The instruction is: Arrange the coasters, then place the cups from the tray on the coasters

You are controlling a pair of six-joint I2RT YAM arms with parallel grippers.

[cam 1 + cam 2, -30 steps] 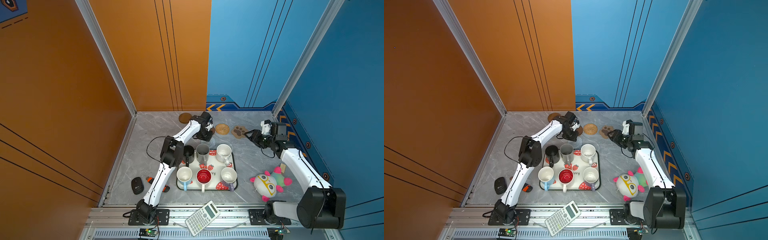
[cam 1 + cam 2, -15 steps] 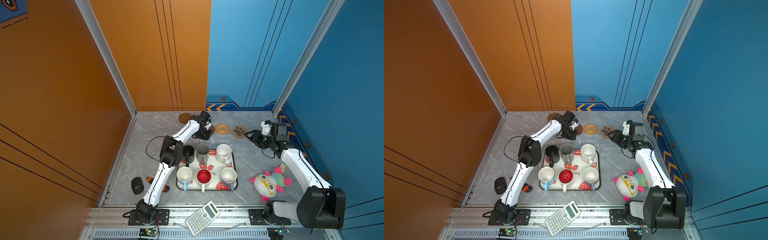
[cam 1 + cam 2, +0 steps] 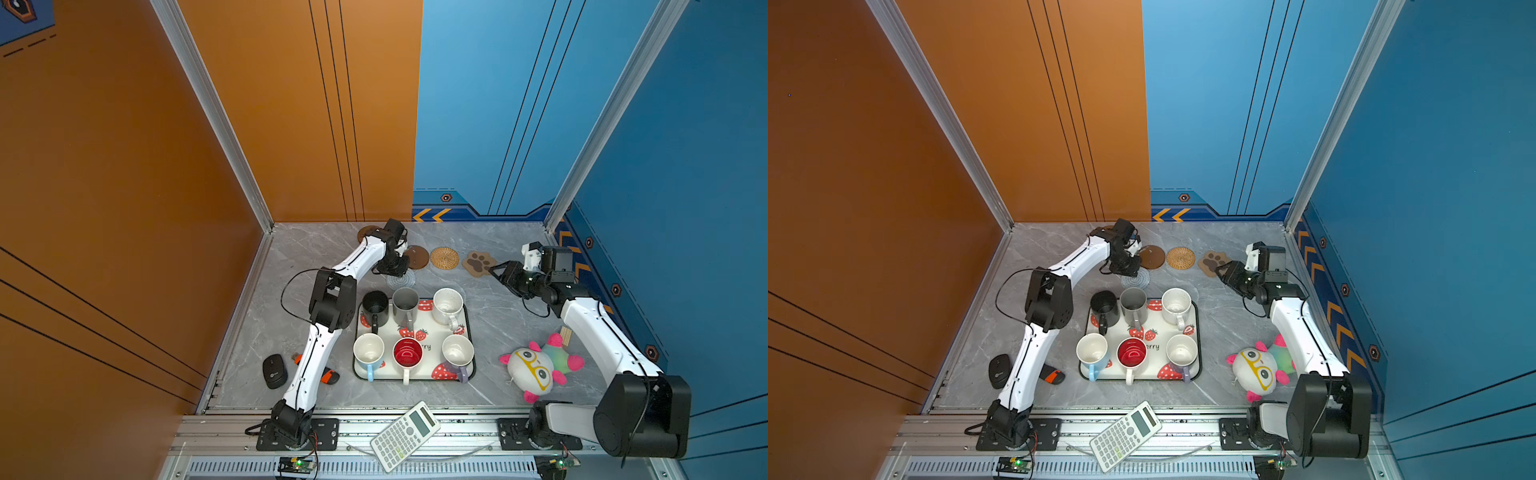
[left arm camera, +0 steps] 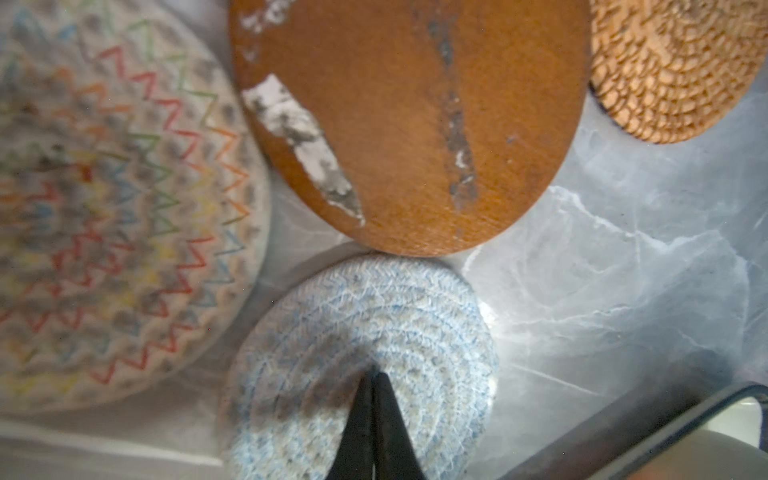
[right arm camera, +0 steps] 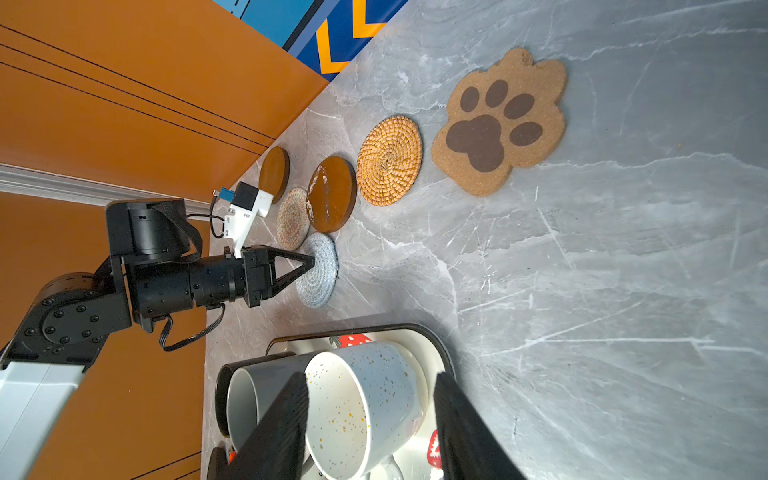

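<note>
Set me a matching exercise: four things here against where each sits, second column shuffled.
1. brown paw-shaped cork coaster
2. grey woven round coaster
3. white mug with red inside
4. white calculator

A. middle of the near row on the white strawberry-print tray
B. across the front metal rail
C. under the shut left hand's tips
D. right end of the coaster row

Pairs: 1-D, 2-C, 3-A, 4-B.

A brown wooden disc [image 4: 407, 124] and black-rimmed white tray [image 4: 623, 432] crowd the left gripper [image 4: 372, 374]. Bare grey marble tabletop [image 4: 602, 270] opens beside it.
</note>
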